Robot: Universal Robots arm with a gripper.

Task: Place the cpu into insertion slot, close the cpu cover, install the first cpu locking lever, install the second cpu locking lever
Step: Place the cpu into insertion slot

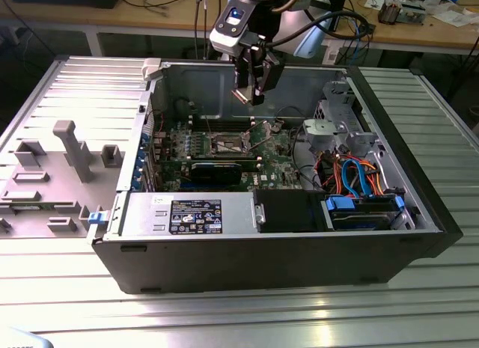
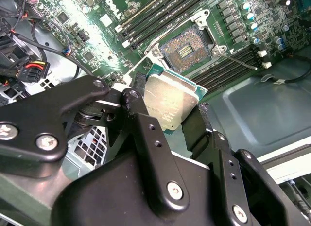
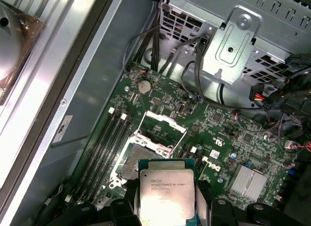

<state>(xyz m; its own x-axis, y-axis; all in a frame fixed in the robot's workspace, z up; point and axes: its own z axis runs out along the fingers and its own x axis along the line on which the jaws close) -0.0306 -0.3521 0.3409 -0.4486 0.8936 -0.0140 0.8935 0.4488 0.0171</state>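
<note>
The ribbed metal surface [image 1: 224, 318] carries an open black computer case [image 1: 262, 262], and the insertion slot [image 1: 228, 144] sits about the middle of the case floor. On the exterior view's left of the slot, outside the case, a grey panel [image 1: 67, 150] with moulded shapes lies flat on the surface. On the exterior view's right of the slot, a grey metal drive cage [image 1: 337, 116] stands inside the case, with blue and orange cables [image 1: 352, 176] below it.

The arm [image 1: 254, 4] comes down from above the slot. A green board [image 3: 228, 133] rings the slot on every side, and long black memory slots [image 3: 104, 143] run just beside it.

The black end effector [image 1: 251, 93] hangs in the air above the slot and well clear of it. In both wrist views its two fingers [image 2: 138, 107] are clamped on opposite edges of the cpu [image 2: 170, 102].

The cpu cover [image 3: 167, 120] is swung up and open at the exterior view's right edge of the slot, so the slot's dark centre [image 2: 187, 50] lies bare. A thin metal lever [image 2: 240, 62] sticks out from one corner of the slot, across the memory slots.

The cpu [image 3: 166, 192] has its silvery top facing the first wrist view. It is off the slot, not touching it.
</note>
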